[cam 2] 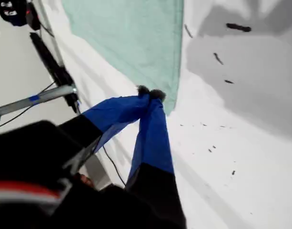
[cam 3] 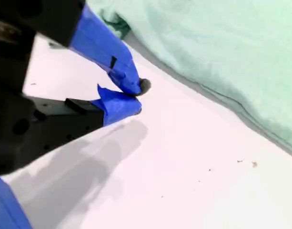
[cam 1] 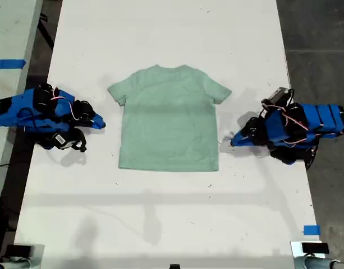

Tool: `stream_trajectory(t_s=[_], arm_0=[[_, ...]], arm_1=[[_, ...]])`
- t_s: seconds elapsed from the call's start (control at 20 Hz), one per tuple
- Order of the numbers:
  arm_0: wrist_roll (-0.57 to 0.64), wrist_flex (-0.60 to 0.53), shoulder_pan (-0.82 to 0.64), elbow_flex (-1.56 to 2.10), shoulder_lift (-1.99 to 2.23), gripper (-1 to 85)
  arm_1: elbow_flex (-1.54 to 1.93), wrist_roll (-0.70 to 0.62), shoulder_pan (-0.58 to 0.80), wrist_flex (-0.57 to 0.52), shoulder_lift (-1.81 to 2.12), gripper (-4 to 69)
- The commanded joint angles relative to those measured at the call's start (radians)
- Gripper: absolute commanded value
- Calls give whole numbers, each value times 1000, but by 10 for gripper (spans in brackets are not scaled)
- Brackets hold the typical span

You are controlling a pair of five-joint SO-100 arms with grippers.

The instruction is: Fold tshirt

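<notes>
Both hands, my first hand [cam 2: 149, 94] and second hand [cam 3: 134, 98], pinched closed, empty beside the flat tshirt [cam 1: 169, 117]; a shallow pinch risks bunching the hem on the surface [cam 1: 160, 213]

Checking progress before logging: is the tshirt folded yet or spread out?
Spread out: the tshirt lies flat on the table, both sleeves and hem showing, no folds.

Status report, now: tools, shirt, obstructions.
My first tool shut, empty, by a tshirt corner. My second tool shut, empty, beside its edge. The tshirt flat, unfolded on table. Nothing in the way.
</notes>
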Motion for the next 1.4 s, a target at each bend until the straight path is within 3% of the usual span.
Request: stream_trajectory(t_s=[0.0,0.4,0.75,1.1,1.35], arm_0=[[81,2,-61,-233,-244,0],[399,98,-325,-802,-769,0],[541,149,-492,-1034,-999,0],[666,278,-638,-1299,-1226,0],[727,330,-723,-1413,-1335,0]], arm_1=[[-221,-98,67,80,-110,-16],[-696,-462,322,207,-561,-16],[-1114,-793,612,281,-983,-17],[-1437,-1006,795,327,-1301,-17],[-1548,-1072,877,342,-1408,-17]])
